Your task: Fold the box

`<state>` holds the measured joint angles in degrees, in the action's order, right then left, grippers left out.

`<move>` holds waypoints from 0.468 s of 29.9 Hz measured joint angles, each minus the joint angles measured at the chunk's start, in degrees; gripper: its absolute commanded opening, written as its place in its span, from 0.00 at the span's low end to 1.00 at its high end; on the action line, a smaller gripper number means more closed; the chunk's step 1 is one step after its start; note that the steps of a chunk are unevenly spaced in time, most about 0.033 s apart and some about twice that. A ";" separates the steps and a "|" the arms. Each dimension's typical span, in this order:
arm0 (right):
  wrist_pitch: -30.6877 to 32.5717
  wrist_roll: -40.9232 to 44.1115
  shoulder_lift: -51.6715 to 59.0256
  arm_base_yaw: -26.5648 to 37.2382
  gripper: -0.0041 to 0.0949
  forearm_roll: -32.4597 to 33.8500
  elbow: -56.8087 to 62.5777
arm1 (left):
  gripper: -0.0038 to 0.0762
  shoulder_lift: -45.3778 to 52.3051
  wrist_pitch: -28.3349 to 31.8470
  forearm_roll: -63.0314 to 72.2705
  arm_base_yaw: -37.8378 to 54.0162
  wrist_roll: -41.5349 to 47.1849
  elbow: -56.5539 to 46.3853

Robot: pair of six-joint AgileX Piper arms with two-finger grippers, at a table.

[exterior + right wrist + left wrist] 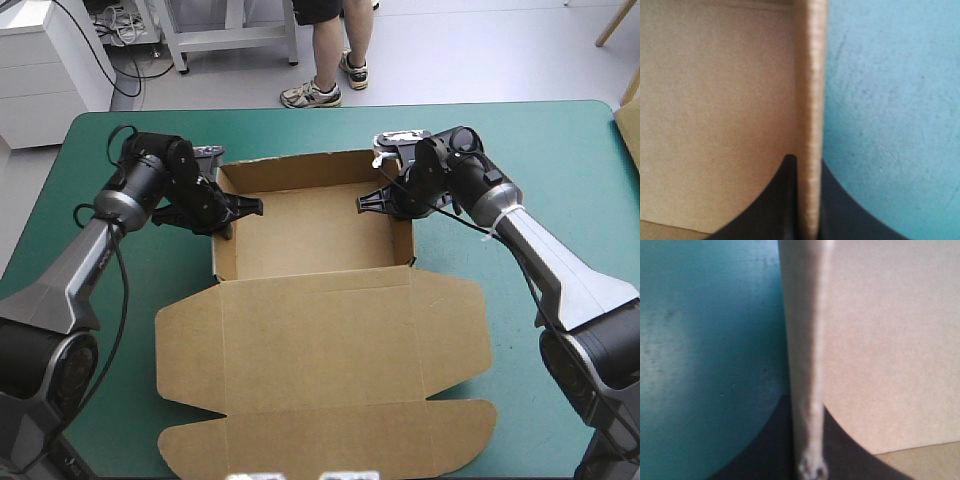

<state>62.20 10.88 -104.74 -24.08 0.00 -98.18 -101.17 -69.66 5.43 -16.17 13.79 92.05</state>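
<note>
Box of brown cut board [320, 300], laid at the middle of the table with the teal-green cover [540, 150]. The far half is formed as an open tray with walls raised. The lid panel [325, 345] and its flaps are spread flat toward the near edge. The left wall [807, 340] is clamped between the black fins of the left gripper [240, 210], which are nearly closed on the board. The right wall [810, 100] is clamped likewise by the right gripper [378, 203].

A table [560, 115] with a teal-green cover [130, 300] fills most of the high view, its two far corners rounded; seen close, the cover's smooth surface carries faint scuffs and small dark specks
</note>
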 measured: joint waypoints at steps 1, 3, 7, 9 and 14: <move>0.84 0.00 0.00 0.56 0.02 0.00 0.38 | 0.04 -1.10 0.13 0.41 -0.66 0.00 0.28; 1.82 0.00 0.00 1.27 0.02 0.00 1.58 | 0.04 -3.22 0.26 1.19 -1.67 0.00 0.51; 1.40 0.06 0.00 1.56 0.02 0.00 5.46 | 0.04 -6.44 0.27 2.68 -2.31 -0.15 0.52; 0.55 0.23 0.00 1.56 0.02 0.00 7.69 | 0.04 -7.60 0.19 3.30 -2.31 -1.40 0.52; -0.67 0.63 0.00 1.61 0.03 0.00 10.39 | 0.04 -8.46 0.58 3.68 -2.42 -2.24 0.57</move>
<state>61.52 11.51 -104.74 -22.47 0.00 -87.78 -109.63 -69.07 9.11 -18.59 11.55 92.62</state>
